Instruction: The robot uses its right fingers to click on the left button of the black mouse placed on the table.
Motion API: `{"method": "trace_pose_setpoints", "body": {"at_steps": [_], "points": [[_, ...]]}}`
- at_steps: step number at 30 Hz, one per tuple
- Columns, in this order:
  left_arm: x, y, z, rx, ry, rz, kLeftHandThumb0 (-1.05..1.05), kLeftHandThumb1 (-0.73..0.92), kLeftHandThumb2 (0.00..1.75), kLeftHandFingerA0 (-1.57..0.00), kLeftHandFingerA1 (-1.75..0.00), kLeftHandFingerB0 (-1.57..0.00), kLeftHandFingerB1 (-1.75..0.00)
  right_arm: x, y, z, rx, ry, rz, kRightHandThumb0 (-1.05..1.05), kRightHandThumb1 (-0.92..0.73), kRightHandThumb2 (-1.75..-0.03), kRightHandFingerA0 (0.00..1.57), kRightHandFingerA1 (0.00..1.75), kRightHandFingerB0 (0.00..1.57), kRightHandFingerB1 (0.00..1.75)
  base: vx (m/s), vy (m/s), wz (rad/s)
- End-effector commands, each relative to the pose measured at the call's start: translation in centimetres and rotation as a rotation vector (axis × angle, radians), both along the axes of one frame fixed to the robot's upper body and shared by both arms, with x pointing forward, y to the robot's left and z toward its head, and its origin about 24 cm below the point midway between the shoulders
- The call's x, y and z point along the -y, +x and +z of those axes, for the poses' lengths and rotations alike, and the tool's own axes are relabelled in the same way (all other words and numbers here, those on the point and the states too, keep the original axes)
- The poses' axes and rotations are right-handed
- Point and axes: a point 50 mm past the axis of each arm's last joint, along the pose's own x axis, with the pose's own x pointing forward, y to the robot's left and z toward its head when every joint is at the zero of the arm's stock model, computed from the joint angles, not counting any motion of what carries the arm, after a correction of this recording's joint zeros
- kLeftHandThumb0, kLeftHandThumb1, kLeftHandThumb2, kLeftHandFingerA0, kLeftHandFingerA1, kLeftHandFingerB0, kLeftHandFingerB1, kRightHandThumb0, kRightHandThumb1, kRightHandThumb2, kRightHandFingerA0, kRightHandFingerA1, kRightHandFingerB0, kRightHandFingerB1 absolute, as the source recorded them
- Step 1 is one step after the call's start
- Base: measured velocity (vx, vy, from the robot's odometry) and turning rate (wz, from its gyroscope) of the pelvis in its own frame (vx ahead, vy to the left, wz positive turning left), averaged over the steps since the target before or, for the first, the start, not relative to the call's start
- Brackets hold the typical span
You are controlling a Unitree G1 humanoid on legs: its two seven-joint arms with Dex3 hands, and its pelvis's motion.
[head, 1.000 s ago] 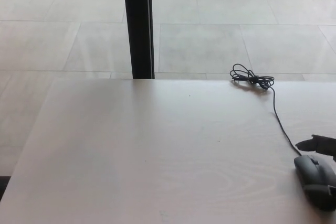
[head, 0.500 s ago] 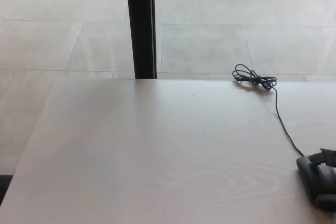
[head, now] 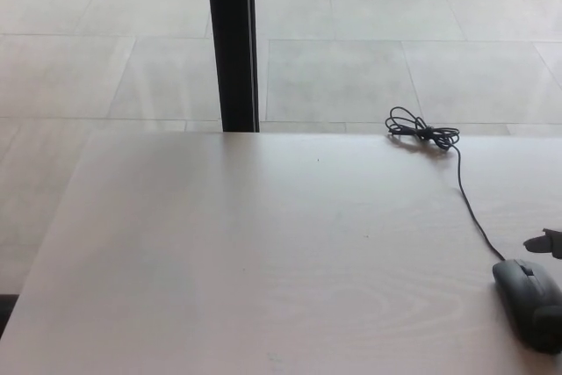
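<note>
Since half a second ago, the right hand [head: 546, 242] is lifting off the black mouse [head: 529, 302] and is now showing only as a small dark tip at the picture's right edge, just beyond the front of the mouse, and as another dark finger part over the mouse's rear right. The mouse itself is lying in the same place on the pale wooden table [head: 263, 252], near the table's right side, with its nose pointing away from the robot. Its thin cable [head: 470, 208] is running from the nose toward the far edge of the table, where it is ending in a loose coil [head: 421, 129].

From here, the risk is that the fingers are coming down beside the left button, on the scroll wheel or on the table, because the hand is approaching from the edge of the view and the mouse is partly cut by the frame. A push that is too much sideways is also likely to slide the light mouse instead of clicking it.

Most of the right hand is being cut off, so it is not possible to tell if its fingers are spread or closed. The left hand is not showing at all. The mouse's right flank and rear are also being cut or blurred. Behind the table, a black post [head: 232, 41] is standing on the tiled floor [head: 369, 59].
</note>
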Motion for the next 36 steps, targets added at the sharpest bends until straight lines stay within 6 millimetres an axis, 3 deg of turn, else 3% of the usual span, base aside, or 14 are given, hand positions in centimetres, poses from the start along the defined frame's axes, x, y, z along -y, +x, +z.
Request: {"method": "trace_pose_setpoints", "body": {"at_steps": [1, 18, 28, 29, 30, 36], "points": [[-0.2, -0.2, 0.2, 0.014, -0.001, 0.021, -0.63, 0.9, 0.67, -0.42, -0.51, -0.31, -0.36, -0.1, -0.1, -0.1, -0.013, -0.003, 0.01, -0.66, -0.78, -0.64, 0.32, 0.39, 0.43, 0.34, 0.0, 0.0, 0.0], [-0.3, 0.1, 0.5, 0.026, 0.003, 0.009, -0.65, 0.91, 0.67, -0.39, -0.49, -0.3, -0.36, 1.5, -0.6, -1.1, -0.014, -0.044, -0.024, -0.67, -0.78, -0.64, 0.34, 0.43, 0.45, 0.34, 0.0, 0.0, 0.0], [-0.5, 0.0, 0.5, 0.013, 0.004, 0.016, -0.64, 0.92, 0.67, -0.39, -0.48, -0.29, -0.35, 0.0, -0.5, -1.5, -0.042, -0.01, 0.008, -0.66, -0.77, -0.64, 0.3, 0.41, 0.41, 0.33, 0.0, 0.0, 0.0], [-0.5, 0.0, 0.4, 0.009, 0.009, 0.017, -0.64, 0.92, 0.67, -0.39, -0.48, -0.3, -0.35, -0.1, -0.5, -1.4, -0.048, -0.016, 0.01, -0.7, -0.7, -0.68, 0.27, 0.42, 0.37, 0.35, 0.0, 0.0, 0.0], [-0.5, 0.0, 0.4, 0.013, 0.011, 0.013, -0.65, 0.91, 0.67, -0.39, -0.48, -0.29, -0.35, -0.2, -0.5, -1.3, -0.035, -0.009, 0.017, -0.65, -0.76, -0.63, 0.31, 0.4, 0.4, 0.33, 0.0, 0.0, 0.0], [-0.6, -0.1, 0.4, 0.005, 0.019, 0.007, -0.65, 0.92, 0.68, -0.39, -0.47, -0.29, -0.35, -0.5, -0.2, -1.0, -0.017, -0.016, 0.017, -0.65, -0.76, -0.64, 0.31, 0.39, 0.37, 0.32, 0.0, 0.0, 0.0]]}}
